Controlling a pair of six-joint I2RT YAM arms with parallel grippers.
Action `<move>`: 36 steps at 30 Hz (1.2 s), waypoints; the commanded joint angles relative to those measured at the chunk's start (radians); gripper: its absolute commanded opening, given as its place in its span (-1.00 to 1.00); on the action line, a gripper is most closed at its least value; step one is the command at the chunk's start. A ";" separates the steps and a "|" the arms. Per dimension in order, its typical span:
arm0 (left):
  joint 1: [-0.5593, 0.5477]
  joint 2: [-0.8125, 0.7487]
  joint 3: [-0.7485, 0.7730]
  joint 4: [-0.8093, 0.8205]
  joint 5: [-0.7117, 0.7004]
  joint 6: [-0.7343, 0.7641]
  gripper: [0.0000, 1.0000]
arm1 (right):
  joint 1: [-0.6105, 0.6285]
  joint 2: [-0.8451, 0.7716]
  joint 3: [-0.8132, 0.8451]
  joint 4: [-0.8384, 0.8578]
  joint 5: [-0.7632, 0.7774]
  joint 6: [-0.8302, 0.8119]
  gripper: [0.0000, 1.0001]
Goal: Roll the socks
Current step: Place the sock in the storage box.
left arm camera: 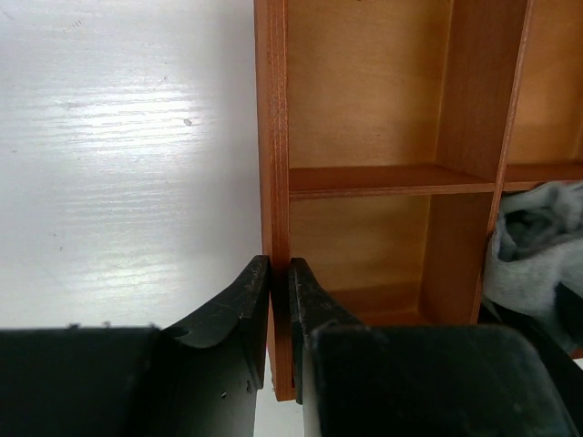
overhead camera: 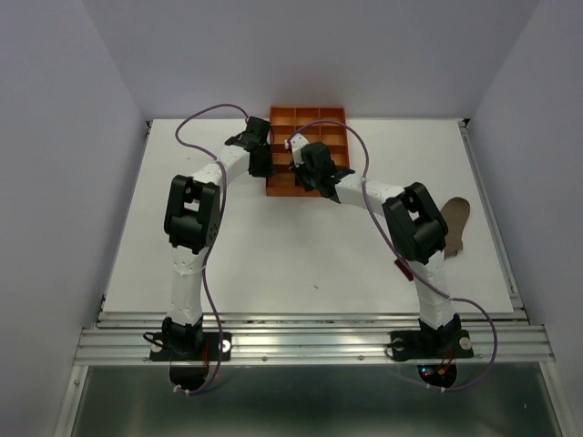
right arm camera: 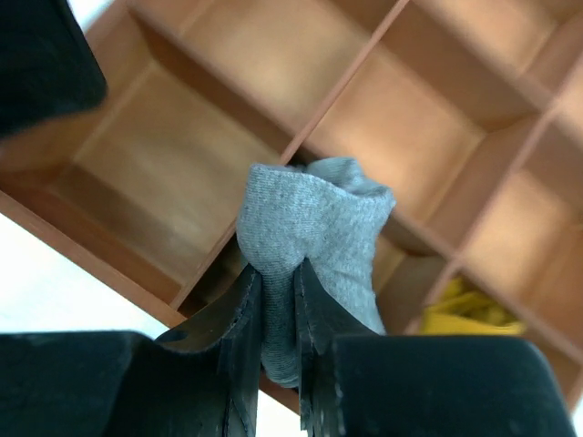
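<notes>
A rolled grey sock (right arm camera: 314, 218) hangs over the orange tray (right arm camera: 346, 82), pinched between the fingers of my right gripper (right arm camera: 278, 273), which is shut on it. The same grey sock (left arm camera: 537, 246) shows at the right edge of the left wrist view, low in a compartment. A mustard yellow sock (right arm camera: 465, 309) lies in a neighbouring compartment. The taupe-brown sock (overhead camera: 455, 223) lies flat on the table at the right, behind my right arm. My left gripper (left arm camera: 279, 273) is shut on the tray's left wall (left arm camera: 273, 137).
The orange compartmented tray (overhead camera: 310, 111) sits at the back middle of the white table, against the far wall. Both arms (overhead camera: 314, 168) reach in over its front half. Several compartments hold nothing.
</notes>
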 commanded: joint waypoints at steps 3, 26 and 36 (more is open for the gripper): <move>0.009 0.006 -0.011 0.033 0.034 -0.006 -1.00 | 0.006 0.096 -0.047 -0.257 -0.103 0.159 -0.99; 0.018 0.013 -0.005 0.037 0.056 -0.005 -1.00 | -0.059 0.321 0.214 -0.706 0.123 0.313 -0.99; 0.019 0.024 0.009 0.040 0.059 -0.020 -1.00 | -0.059 0.154 0.160 -0.541 -0.043 0.246 -0.19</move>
